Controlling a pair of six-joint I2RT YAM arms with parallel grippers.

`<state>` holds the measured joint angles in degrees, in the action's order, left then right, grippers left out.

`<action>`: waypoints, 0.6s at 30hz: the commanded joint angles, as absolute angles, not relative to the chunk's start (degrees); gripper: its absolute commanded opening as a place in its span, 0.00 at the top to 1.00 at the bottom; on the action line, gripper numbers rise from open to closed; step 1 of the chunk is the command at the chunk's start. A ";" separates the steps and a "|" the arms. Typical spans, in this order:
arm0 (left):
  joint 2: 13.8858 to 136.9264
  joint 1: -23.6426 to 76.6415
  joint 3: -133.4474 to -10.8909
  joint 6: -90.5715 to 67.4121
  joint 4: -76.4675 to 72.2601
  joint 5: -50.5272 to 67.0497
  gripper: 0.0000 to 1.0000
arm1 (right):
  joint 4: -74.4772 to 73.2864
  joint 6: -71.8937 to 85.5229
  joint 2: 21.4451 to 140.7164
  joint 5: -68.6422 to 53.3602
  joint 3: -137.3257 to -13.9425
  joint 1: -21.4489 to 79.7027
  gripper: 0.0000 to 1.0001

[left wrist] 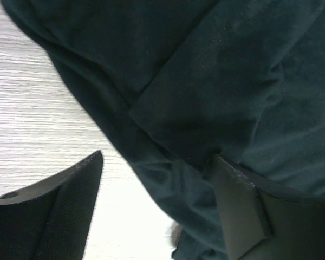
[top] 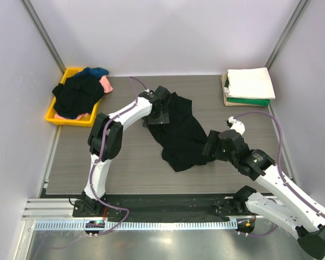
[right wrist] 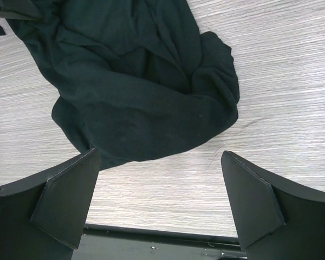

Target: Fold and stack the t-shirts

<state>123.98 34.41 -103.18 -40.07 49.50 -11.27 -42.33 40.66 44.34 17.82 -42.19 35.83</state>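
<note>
A large black t-shirt [top: 181,132] lies crumpled in the middle of the table. My left gripper [top: 155,115] sits low at its upper-left edge. In the left wrist view the left gripper [left wrist: 158,158] has its jaws wide apart, with a fold of the shirt's [left wrist: 206,97] edge between them, lying against the right finger [left wrist: 241,211]. My right gripper [top: 209,148] is by the shirt's lower-right edge. Seen from its wrist, the right gripper [right wrist: 160,153] is open and holds nothing, with the shirt's [right wrist: 135,92] rounded edge just beyond the fingertips.
A yellow tray [top: 53,116] at the back left holds a heap of black, blue and pink clothes. Folded shirts [top: 250,84] are stacked at the back right, white over green over tan. Grey walls close in both sides, and a metal rail runs along the near edge.
</note>
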 commanded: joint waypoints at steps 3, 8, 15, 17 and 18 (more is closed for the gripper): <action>125.15 34.45 -106.70 -42.88 45.62 -10.11 0.27 | -42.01 41.48 44.38 18.28 -41.84 35.60 0.00; 127.35 34.63 -110.12 -44.38 45.18 -9.05 0.35 | -41.49 41.92 45.09 17.84 -40.70 35.60 0.00; 129.46 35.07 -113.81 -45.70 44.74 -9.32 0.44 | -40.87 42.01 44.56 17.40 -39.99 35.68 0.00; 129.99 35.07 -114.43 -45.88 44.82 -8.88 0.48 | -40.87 41.92 44.65 17.32 -39.99 35.60 0.00; 130.08 35.07 -114.52 -45.97 44.82 -8.62 0.51 | -40.78 41.84 44.74 17.40 -40.08 35.51 0.00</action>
<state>129.47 34.83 -112.40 -44.88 46.00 -9.21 -42.24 41.01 45.01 17.43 -39.62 35.81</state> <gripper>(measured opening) 0.517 0.996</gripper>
